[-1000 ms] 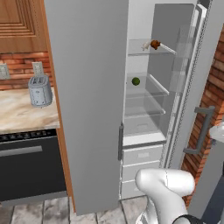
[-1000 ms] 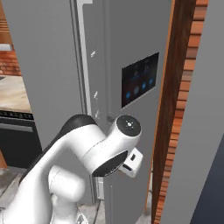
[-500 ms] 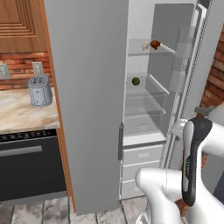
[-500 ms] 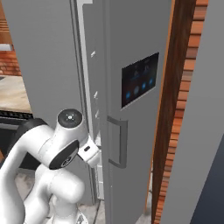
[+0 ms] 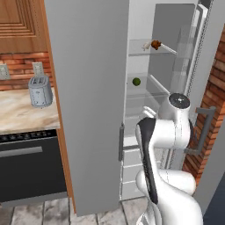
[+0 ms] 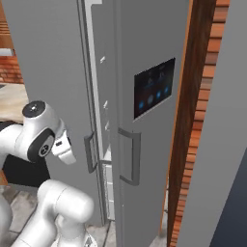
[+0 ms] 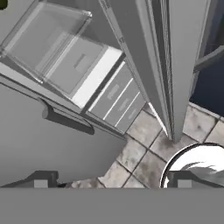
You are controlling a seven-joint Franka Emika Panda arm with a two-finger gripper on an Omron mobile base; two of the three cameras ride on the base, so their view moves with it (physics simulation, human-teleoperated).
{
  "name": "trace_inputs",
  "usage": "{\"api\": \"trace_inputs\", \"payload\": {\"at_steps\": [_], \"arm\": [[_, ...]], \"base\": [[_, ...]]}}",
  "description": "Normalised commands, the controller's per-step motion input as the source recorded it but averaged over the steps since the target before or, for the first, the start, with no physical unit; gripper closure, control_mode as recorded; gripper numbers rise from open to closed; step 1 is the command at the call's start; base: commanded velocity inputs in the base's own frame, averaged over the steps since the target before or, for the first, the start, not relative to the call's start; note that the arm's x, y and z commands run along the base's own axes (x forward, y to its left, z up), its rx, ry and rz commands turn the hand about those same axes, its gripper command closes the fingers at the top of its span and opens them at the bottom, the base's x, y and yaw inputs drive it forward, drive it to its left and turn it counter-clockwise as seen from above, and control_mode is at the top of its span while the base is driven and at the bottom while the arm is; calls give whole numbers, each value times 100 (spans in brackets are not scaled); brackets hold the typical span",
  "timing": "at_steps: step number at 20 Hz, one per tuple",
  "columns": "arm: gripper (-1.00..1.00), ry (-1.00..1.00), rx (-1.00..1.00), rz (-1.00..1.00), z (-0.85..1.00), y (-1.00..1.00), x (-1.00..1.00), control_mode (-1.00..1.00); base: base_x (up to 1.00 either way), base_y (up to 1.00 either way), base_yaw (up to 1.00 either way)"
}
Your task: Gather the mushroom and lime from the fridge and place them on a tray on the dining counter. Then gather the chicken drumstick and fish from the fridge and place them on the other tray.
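Note:
The fridge stands with its right door swung open, showing white walls and glass shelves. On the top shelf lies the chicken drumstick, reddish-brown with a whitish bone end. One shelf lower sits the lime; it is also the green spot at the hand view's top left corner. My gripper is open, fingertips wide apart with nothing between them, looking down over the lower shelves and drawers. My arm is raised before the fridge opening. The mushroom, fish, trays and dining counter are out of view.
The right fridge door carries a black panel and bar handles. A toaster stands on the marbled kitchen counter left of the fridge, above a black oven. A brick wall lies to the right.
My arm has swung left from in front of the open right door to in front of the fridge opening. The fridge and the food inside have not moved.

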Motion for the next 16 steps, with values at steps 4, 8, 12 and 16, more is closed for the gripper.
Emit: {"api": "trace_inputs", "payload": {"at_steps": [4,8,12,16], "arm": [[-100,-4,0,-36,5,12,74,-100],[-100,-11,0,-35,14,4,75,-100],[-100,-9,4,-30,21,-6,67,-100],[-100,-18,6,-21,35,0,41,-100]], "base": [[0,0,0],[0,0,0],[0,0,0],[0,0,0]]}}
